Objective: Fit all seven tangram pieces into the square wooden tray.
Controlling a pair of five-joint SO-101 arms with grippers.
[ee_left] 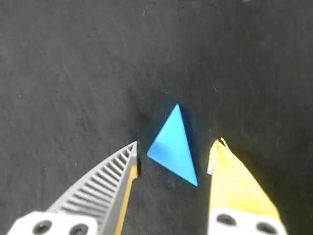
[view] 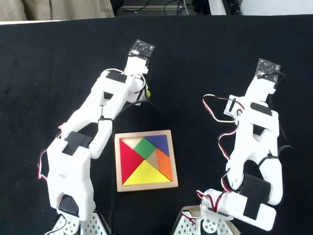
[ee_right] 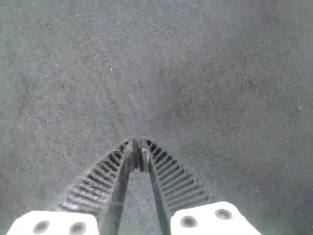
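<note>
The square wooden tray (view: 118,161) lies on the black cloth between the two arms, holding red, yellow, green, purple, orange and tan pieces. A light blue triangle (ee_left: 173,147) lies flat on the cloth. My left gripper (ee_left: 173,149) stands open over it, a fingertip on each side and neither one touching it. In the high view the left arm (view: 110,93) stretches past the tray's far left corner and covers the triangle. My right gripper (ee_right: 138,147) is shut on nothing above bare cloth, and the right arm (view: 257,122) stands to the right of the tray.
Black cloth covers the whole table (view: 205,54). Loose red and white cables (view: 217,110) hang beside the right arm. The arm bases (view: 205,220) sit at the near edge.
</note>
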